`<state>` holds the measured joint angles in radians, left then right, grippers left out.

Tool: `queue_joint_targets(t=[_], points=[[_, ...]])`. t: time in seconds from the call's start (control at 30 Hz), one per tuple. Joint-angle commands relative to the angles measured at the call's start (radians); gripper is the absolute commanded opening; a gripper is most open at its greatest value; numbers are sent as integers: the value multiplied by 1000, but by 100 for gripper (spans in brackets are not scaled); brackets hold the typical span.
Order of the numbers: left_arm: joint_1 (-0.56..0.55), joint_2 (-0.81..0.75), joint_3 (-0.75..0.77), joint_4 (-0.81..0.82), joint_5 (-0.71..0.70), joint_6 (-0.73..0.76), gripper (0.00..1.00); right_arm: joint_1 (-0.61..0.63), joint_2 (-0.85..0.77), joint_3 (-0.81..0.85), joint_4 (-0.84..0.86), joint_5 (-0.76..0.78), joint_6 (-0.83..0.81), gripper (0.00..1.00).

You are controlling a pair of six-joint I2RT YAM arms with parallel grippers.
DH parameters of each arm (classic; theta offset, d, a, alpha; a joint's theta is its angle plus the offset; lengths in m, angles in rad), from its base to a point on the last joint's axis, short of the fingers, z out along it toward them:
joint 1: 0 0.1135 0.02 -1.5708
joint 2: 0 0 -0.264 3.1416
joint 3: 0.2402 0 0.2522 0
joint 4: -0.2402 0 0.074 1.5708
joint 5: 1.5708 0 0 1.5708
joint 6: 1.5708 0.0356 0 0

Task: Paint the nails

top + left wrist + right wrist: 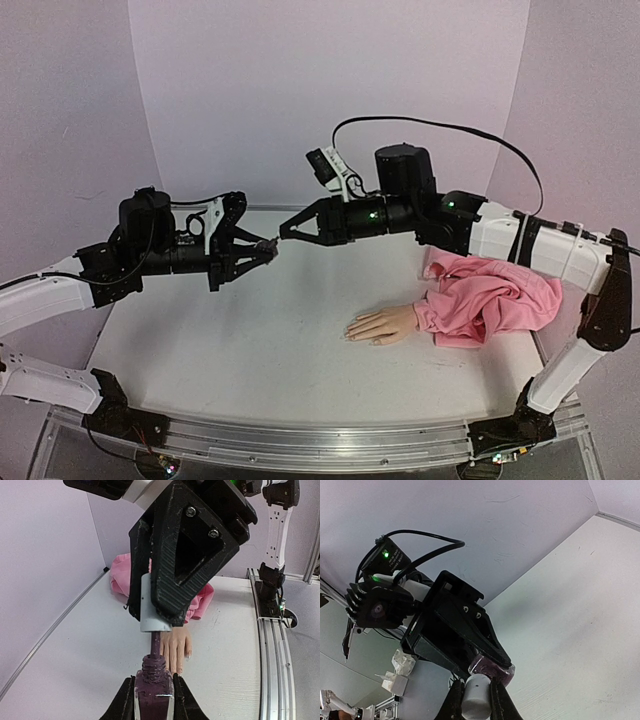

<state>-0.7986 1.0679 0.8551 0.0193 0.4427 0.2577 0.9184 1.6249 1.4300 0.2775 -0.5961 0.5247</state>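
Two-handed step: likely drawing brush from polish bottle.
Left jaws: clamp bottle.
Right jaws: grip white cap.
Next: carry brush to nails, lower centre.

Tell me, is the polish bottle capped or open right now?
Open. The white cap, in the right gripper, sits lifted above the bare threaded neck of the polish bottle, only the brush stem bridging them.

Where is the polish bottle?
The bottle is in the air left of centre in the top view, clamped in the left gripper; the right gripper holds its white cap close by.
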Motion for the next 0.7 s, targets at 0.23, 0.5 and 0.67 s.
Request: queue_joint_targets(t=[0.23,0.5,0.67], points=[[-2,8,6,42,10,6,0,1,-82,-3,99,-15,10,0],[-2,0,2,42,-14,12,0,1,-153,-39,96,59,-1,0],[-2,-20,0,41,-77,17,0,-6,-246,-110,32,166,-63,0]])
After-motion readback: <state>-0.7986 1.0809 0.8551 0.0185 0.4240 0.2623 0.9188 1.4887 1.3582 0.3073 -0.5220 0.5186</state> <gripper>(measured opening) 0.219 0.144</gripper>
